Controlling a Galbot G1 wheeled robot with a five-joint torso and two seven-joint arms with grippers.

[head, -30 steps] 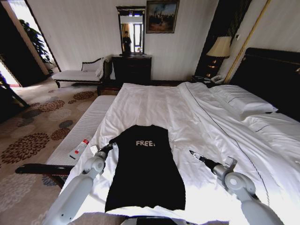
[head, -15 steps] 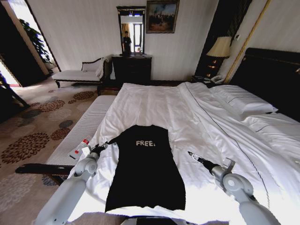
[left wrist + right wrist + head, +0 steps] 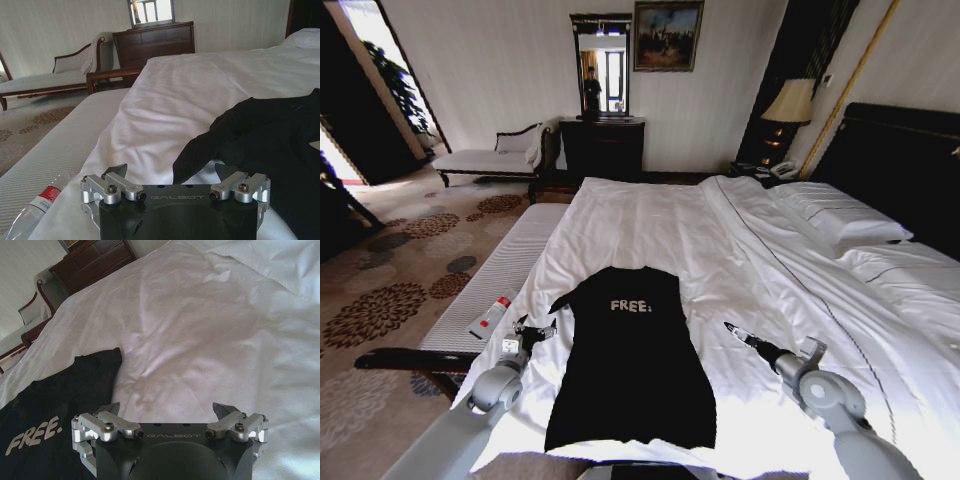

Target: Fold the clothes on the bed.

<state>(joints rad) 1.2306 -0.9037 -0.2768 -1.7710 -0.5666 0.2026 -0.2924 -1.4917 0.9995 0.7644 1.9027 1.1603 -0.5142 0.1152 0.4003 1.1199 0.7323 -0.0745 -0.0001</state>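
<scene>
**Black T-shirt flat on the bed, both grippers empty**

The black "FREE." T-shirt (image 3: 630, 360) lies spread at lower centre on the bed (image 3: 720, 240). Left gripper (image 3: 534, 329), jaws wide apart and holding nothing, hovers just beside its left sleeve. Right gripper (image 3: 732, 329), likewise spread and empty, sits lower right, apart from the shirt.

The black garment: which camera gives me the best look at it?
The head view: the whole black garment lies flat on the bed, lettering readable. The left wrist view catches one sleeve and side; the right wrist view shows the other sleeve and "FREE.".
</scene>
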